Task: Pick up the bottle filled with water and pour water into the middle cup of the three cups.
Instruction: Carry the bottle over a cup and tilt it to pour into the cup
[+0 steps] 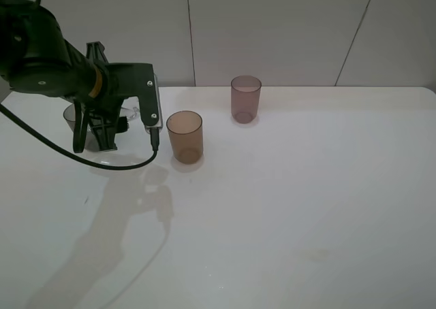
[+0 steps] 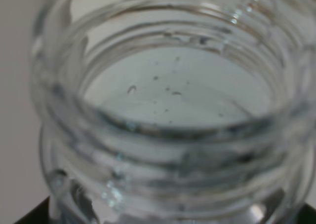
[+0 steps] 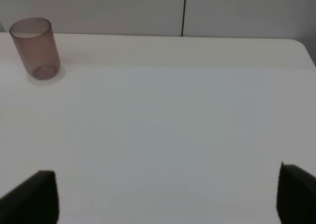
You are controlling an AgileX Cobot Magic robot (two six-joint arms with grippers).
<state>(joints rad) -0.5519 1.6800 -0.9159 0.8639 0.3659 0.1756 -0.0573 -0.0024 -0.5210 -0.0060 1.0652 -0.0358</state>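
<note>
**A:** Left wrist view first. What shows?

**B:** The bottle (image 2: 173,145) fills almost all of it. Its ribbed, threaded neck and open mouth sit right up against the camera, with a few small specks or bubbles showing inside the clear plastic. The left claw (image 2: 165,216) shows only as dark fingers (image 2: 32,216) at two corners, one on either side of the neck.

**A:** Is it pinching the bottle?

**B:** I cannot tell. The blurred neck hides any contact.

**A:** And the right wrist view?

**B:** The right claw (image 3: 165,194) is spread wide. Its two dark fingertips stand at opposite edges, with nothing but bare white bench (image 3: 187,115) between them. Well away from it, near the back edge of the bench, the mauve cup (image 3: 35,49) stands upright.

**A:** Now the high camera.

**B:** The black left arm reaches down at the left of the bench, fingers pointing at the surface. The bottle is mostly lost against the arm there, no more than a clear glint by the wrist. The grey cup (image 1: 70,116) stands just behind the arm, partly covered by it. The middle cup (image 1: 184,136), amber-brown and upright, is just beside the arm on its right and apart from it. The mauve cup is farther right and farther back. The right claw is out of this view.
</note>
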